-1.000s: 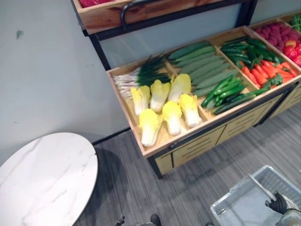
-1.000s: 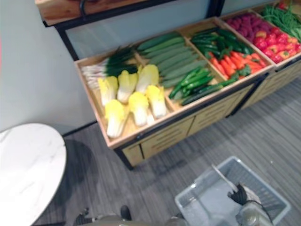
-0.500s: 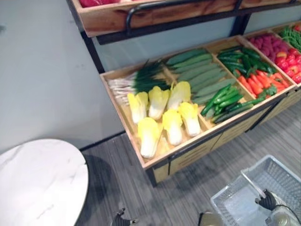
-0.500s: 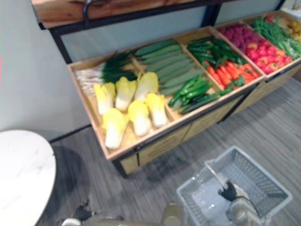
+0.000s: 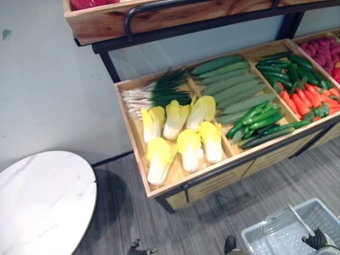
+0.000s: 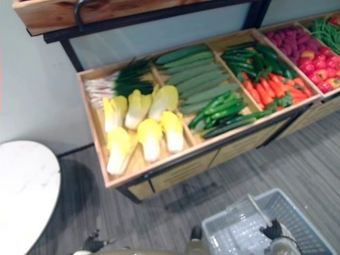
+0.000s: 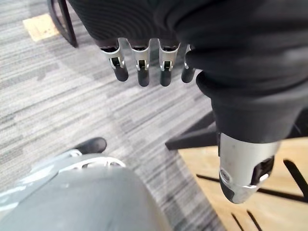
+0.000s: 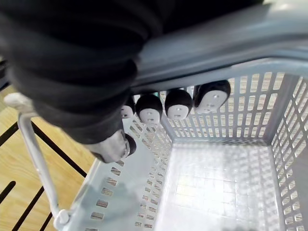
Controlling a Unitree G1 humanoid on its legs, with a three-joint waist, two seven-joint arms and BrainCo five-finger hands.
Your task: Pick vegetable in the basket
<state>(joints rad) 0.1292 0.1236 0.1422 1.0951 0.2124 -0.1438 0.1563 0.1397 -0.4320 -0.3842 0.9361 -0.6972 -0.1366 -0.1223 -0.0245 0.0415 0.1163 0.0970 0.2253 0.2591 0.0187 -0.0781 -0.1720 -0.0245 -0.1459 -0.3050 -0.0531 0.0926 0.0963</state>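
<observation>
Six cabbages (image 5: 189, 149), pale yellow with white ribbed stalks, lie in two rows in the end compartment of a slanted wooden tray (image 5: 133, 144). Behind them in the same compartment lies a bundle of spring onions (image 5: 154, 94), white ends pointing toward the tray's end. The next compartment holds long, smooth cucumbers (image 5: 234, 87) at the back and glossy, slender green peppers (image 5: 256, 118) at the front. Further along lie tapered orange carrots (image 5: 300, 101). None of this produce is held; all of it rests in the tray, well apart from the basket (image 5: 272, 241). This is a grey plastic basket with slotted walls and a moulded grid floor, low in front of the tray. The right hand (image 8: 149, 109) has its fingers curled tightly round the smooth grey handle (image 8: 216, 43) and carries the basket by it. The left hand (image 7: 143, 68) hangs with fingers straight and loose, holding nothing, above the striped grey carpet (image 5: 212, 212). A round table (image 5: 42, 202) with a white marbled top stands beside the tray's cabbage end.
</observation>
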